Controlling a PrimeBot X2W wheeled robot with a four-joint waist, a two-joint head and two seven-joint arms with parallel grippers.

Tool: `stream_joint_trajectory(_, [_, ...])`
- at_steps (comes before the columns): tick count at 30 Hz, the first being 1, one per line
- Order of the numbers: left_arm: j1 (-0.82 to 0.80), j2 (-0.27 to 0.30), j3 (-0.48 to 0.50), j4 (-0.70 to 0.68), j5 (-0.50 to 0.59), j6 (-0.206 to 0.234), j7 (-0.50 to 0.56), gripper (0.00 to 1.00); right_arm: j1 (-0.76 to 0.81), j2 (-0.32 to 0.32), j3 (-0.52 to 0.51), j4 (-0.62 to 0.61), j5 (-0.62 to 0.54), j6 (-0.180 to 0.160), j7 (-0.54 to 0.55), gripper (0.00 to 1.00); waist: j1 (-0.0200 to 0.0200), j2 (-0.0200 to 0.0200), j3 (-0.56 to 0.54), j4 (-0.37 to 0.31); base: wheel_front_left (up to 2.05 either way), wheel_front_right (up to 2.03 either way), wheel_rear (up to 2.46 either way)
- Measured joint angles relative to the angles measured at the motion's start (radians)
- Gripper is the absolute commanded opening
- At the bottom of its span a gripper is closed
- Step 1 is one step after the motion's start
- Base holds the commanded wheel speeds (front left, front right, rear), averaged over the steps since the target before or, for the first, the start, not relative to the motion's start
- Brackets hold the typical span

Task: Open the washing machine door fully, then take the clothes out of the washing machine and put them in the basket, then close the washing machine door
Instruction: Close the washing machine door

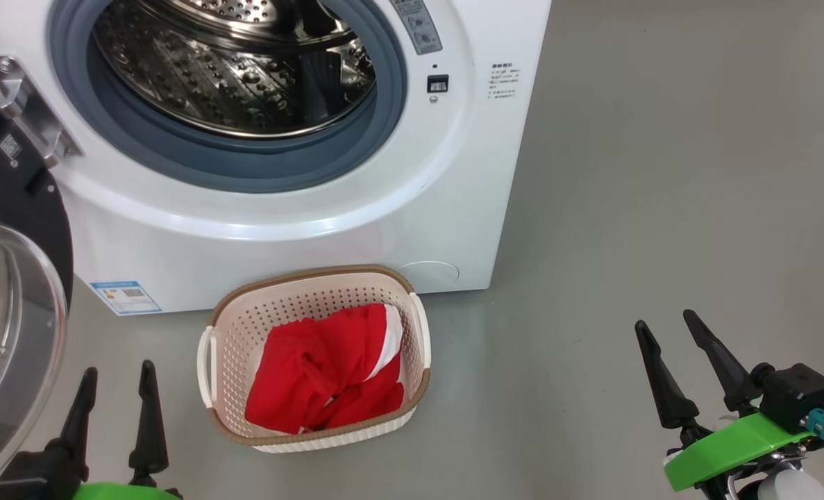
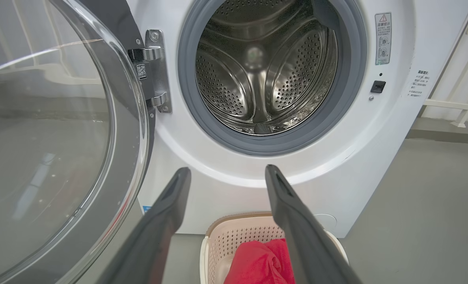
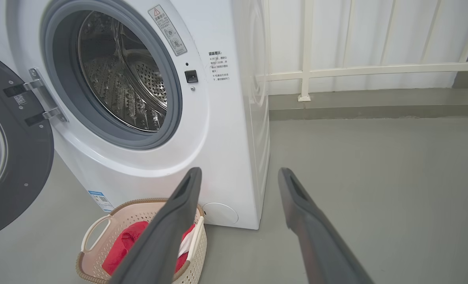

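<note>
The white washing machine (image 1: 412, 208) stands with its round door (image 1: 9, 292) swung wide to the left, glass bowl facing me. Its steel drum (image 2: 263, 75) looks bare inside. On the floor before it sits the cream basket (image 1: 241, 326) holding the red clothes (image 1: 321, 375) with a white band. My left gripper (image 1: 118, 375) is open, low at the left of the basket, beside the door. My right gripper (image 1: 665, 326) is open over the floor well to the right of the basket. In the wrist views the left gripper (image 2: 226, 171) and right gripper (image 3: 239, 173) hold nothing.
Grey floor (image 1: 661, 173) stretches to the right of the machine. A white railing (image 3: 356, 71) and wall run behind it in the right wrist view. The open door (image 2: 60, 138) takes up the space on the left.
</note>
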Motion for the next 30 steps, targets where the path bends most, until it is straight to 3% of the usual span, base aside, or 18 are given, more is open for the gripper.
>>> stream_joint_trajectory(14, [0.002,-0.005,0.002,0.013,-0.003,0.000,0.000,1.00,0.000,-0.014,0.033,0.007,0.000,0.000,0.000,1.00,0.0000,0.0000,-0.016,0.056,0.00,0.00,0.00])
stream_joint_trajectory(30, [0.042,-0.011,-0.013,0.013,-0.060,0.041,0.000,1.00,-0.043,-0.033,0.141,0.047,0.008,0.000,0.000,1.00,0.0000,0.0000,-0.033,0.242,0.00,0.00,0.00])
